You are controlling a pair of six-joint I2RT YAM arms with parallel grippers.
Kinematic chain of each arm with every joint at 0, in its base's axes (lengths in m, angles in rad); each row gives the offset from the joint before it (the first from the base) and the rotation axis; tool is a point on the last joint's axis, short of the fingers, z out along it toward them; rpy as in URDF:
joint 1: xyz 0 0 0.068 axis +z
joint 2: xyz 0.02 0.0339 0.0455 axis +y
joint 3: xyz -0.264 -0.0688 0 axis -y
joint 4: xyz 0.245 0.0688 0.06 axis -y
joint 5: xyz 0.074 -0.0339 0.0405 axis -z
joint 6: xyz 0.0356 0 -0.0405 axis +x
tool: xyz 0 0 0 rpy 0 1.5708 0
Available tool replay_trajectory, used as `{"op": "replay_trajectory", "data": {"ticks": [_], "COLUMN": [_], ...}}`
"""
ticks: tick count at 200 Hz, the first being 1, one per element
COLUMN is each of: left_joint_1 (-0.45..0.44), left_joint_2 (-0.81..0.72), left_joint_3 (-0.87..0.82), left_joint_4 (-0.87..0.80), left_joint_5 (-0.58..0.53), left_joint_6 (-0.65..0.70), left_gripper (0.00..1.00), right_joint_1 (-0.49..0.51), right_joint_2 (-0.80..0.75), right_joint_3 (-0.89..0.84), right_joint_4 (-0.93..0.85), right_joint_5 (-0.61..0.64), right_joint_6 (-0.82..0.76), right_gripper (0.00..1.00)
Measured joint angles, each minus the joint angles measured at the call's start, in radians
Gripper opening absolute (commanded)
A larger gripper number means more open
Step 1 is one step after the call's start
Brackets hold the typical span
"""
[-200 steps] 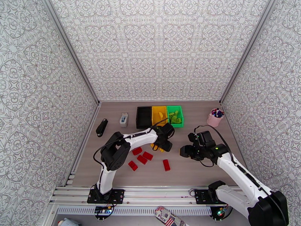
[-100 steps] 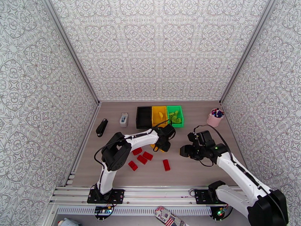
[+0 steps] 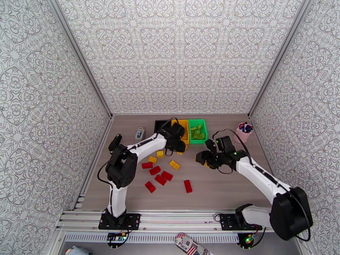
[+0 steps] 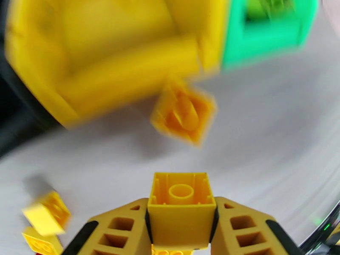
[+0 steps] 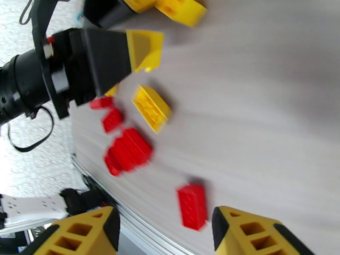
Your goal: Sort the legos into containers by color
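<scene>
Top view: left gripper centre frame, beside yellow bin.
Left wrist: fingers clamp yellow brick, bin upper left; carry fully over rim, then release.
Right wrist: right gripper bottom edge, fingers wide, empty; red brick nearby.

Grey patterned walls enclose a seemingly wood-grain tabletop.

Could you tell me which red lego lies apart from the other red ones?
The rightmost red lego; the other red legos cluster together to its left.
</scene>
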Motion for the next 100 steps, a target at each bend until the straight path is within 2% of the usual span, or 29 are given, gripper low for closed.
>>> {"op": "replay_trajectory", "data": {"ticks": [22,37,76,100], "left_joint_1": [0.041,0.060,0.091,0.088], "left_joint_2": [0.016,0.048,0.185,0.237], "left_joint_3": [0.101,0.190,0.429,0.496], "left_joint_4": [0.001,0.002,-0.017,-0.034], "left_joint_5": [-0.001,-0.001,-0.002,-0.005], "left_joint_6": [-0.015,-0.019,-0.034,-0.040], "left_gripper": [0.37,0.42,0.71,0.74], "right_joint_1": [0.000,0.000,0.000,0.000], "right_joint_2": [0.031,0.037,0.037,0.032], "right_joint_3": [0.061,0.084,0.099,0.098], "right_joint_4": [0.009,0.013,0.016,0.014], "right_joint_5": [-0.006,-0.009,-0.013,-0.012], "right_joint_6": [0.010,0.015,0.030,0.027], "right_gripper": [0.60,0.60,0.60,0.61]}}
